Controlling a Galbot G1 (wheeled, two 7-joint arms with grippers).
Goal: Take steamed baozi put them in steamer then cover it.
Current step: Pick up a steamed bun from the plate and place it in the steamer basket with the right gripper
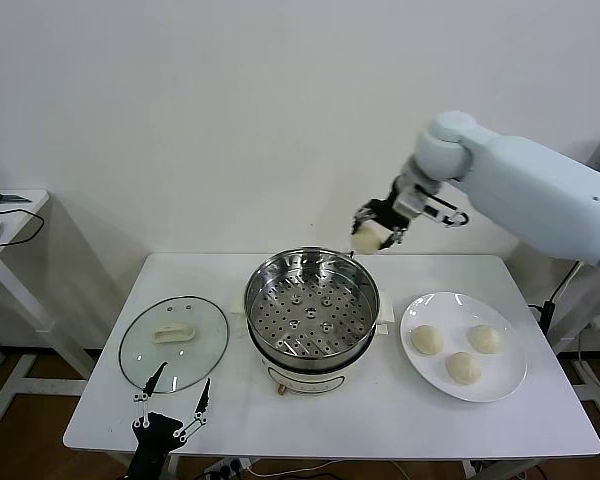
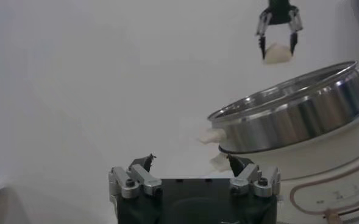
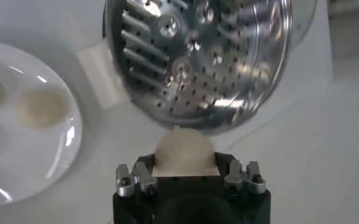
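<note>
Altogether, near to far:
Left gripper point(image 1: 170, 398): one, fingers spread, empty, at table's 7 o'clock edge.
Lid point(image 1: 174, 342): one, glass, flat at 9 o'clock.
Steamer point(image 1: 312, 305): one, central, uncovered.
Plate point(image 1: 464, 345): one, 3 o'clock, three baozi point(image 1: 463, 367).
Right gripper point(image 1: 373, 229): clasping fourth baozi point(image 1: 366, 238) above steamer's far rim.
Table point(image 1: 480, 420): white; wall white.

You have a white table point(image 1: 330, 425): steamer point(image 1: 311, 312) at centre, glass lid point(image 1: 174, 343) at nine o'clock, plate point(image 1: 464, 346) at three.
</note>
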